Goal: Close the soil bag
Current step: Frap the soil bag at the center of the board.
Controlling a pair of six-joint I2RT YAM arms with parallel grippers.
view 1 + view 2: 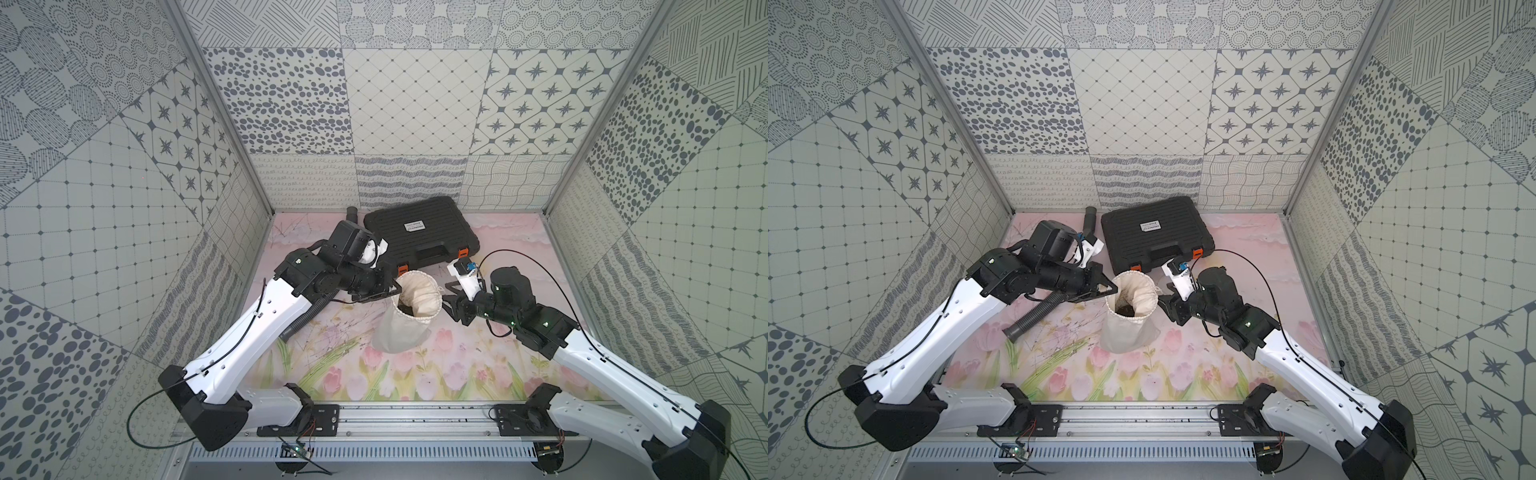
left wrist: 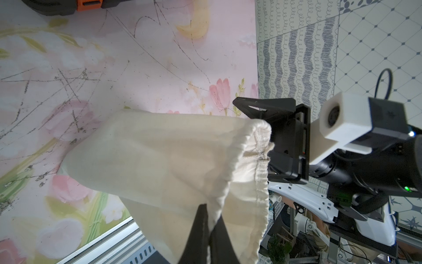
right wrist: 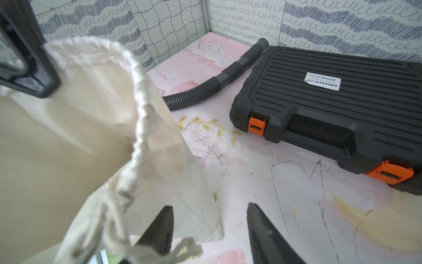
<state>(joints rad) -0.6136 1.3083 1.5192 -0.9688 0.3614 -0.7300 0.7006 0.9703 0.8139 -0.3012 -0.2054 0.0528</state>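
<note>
Soil bag (image 1: 409,320) upright, mouth open, near black case (image 1: 419,232) in both top views, left gripper (image 1: 394,289) clamped on its rim, right gripper (image 1: 446,303) beside opposite rim, left wrist: fingers (image 2: 198,228) pinch hem, right wrist: jaws parted, cord end (image 3: 187,245) by one finger

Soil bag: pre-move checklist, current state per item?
1. Anchor grip: the left end effector is shut on the rim of the soil bag: ok.
2. Mouth drawn closed: not ok. It gapes wide, and the soil shows inside.
3. Bag standing upright on the table: ok.
4. The right end effector is open and beside the cord: ok.
5. Cord between its jaws: cannot tell. The loose end lies by one finger.
6. The black case is clear of the bag: ok, it sits apart behind it.
</note>
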